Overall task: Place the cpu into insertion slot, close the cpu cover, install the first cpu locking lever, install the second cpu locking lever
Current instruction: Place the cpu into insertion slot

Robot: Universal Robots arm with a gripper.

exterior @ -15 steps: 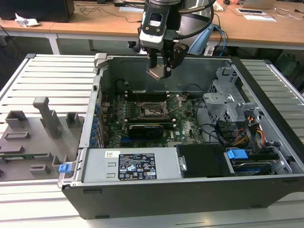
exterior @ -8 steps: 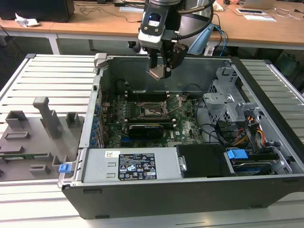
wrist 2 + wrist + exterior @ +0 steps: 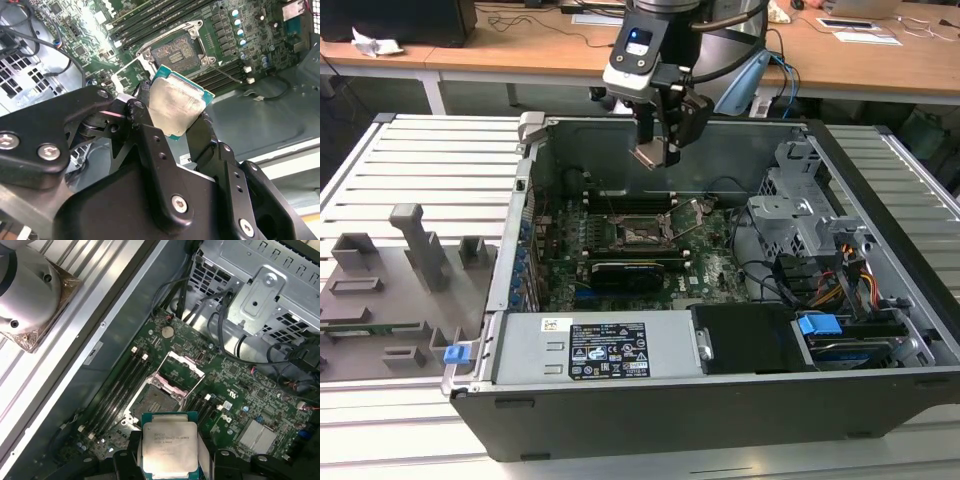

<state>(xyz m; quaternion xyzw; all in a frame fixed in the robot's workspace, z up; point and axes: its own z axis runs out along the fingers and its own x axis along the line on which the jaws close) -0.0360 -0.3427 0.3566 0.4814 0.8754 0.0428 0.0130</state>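
Jaws are clamping the cpu (image 3: 177, 105) by two opposite edges, and its metal face is showing between the black fingers (image 3: 150, 145) in both wrist views. The gripper (image 3: 656, 152) is hanging over the open case (image 3: 650, 420), well above the green board (image 3: 720, 270) and touching nothing. In the exterior view the slot (image 3: 642, 235) is lying at about six o'clock from the gripper, with memory slots (image 3: 630, 200) at its twelve o'clock and a long black card (image 3: 625, 270) at its six. The slot's pin field is sitting bare. In the first wrist view the cover (image 3: 187, 364) is standing tilted up off one edge of the slot (image 3: 157, 400), with the cpu (image 3: 170, 445) hovering near it but apart.
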